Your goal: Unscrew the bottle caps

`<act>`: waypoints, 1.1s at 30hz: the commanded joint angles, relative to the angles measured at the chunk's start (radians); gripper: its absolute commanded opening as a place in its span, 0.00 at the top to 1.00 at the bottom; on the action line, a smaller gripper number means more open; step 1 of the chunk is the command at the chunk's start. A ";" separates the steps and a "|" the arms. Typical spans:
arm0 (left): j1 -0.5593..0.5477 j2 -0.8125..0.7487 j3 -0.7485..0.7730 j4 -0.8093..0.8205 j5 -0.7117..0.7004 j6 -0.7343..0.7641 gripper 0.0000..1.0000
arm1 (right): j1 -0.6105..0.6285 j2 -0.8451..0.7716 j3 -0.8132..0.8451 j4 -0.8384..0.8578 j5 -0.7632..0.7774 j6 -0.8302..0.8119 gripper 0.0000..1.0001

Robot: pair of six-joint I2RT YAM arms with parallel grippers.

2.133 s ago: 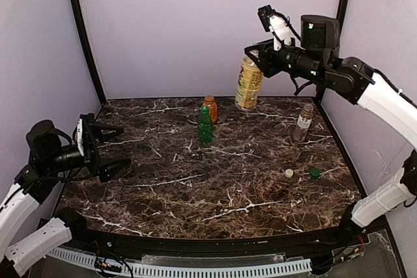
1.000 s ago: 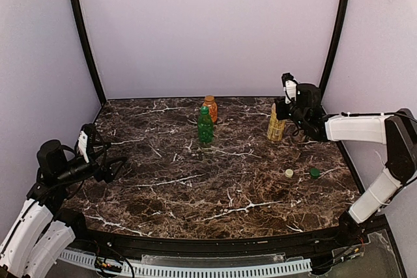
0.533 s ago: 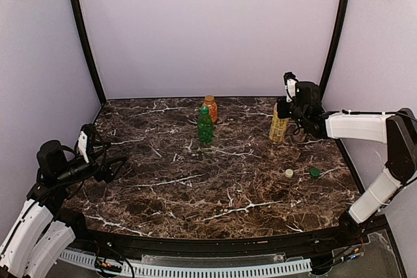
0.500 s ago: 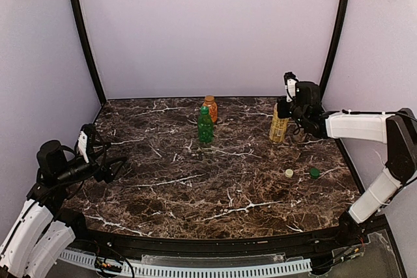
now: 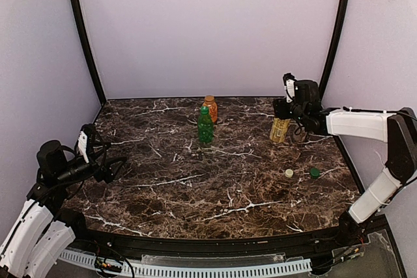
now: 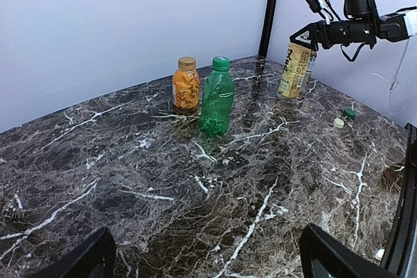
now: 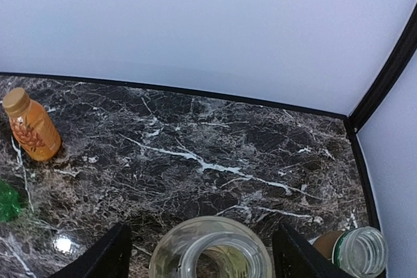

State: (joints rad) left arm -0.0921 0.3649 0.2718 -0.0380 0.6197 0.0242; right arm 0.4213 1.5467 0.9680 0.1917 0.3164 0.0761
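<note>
Right gripper (image 5: 281,110) fingers, pinched shut a few seconds ago, now spread either side of yellow bottle (image 5: 280,129) neck; grip let go; bottle, carried high moments back, now stands upright at far right of table (image 5: 195,187), mouth open, capless; clear bottle (image 7: 361,250) just beside it, also capless; pale cap (image 5: 288,173) and green cap (image 5: 315,173) lie loose nearer front; judgement: two done; green bottle (image 5: 205,126) and orange bottle (image 5: 210,109), mid-back, still capped, likely next; left gripper (image 6: 208,252) low at left, fingers wide, empty.
</note>
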 commanded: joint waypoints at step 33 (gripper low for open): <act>0.080 -0.106 -0.049 0.034 -0.107 -0.041 0.01 | 0.336 0.627 0.991 -0.481 -0.369 -0.028 0.23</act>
State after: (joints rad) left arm -0.0177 0.2661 0.2398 -0.0238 0.4931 0.0139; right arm 0.7589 2.1502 1.9068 -0.2543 -0.0490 0.0216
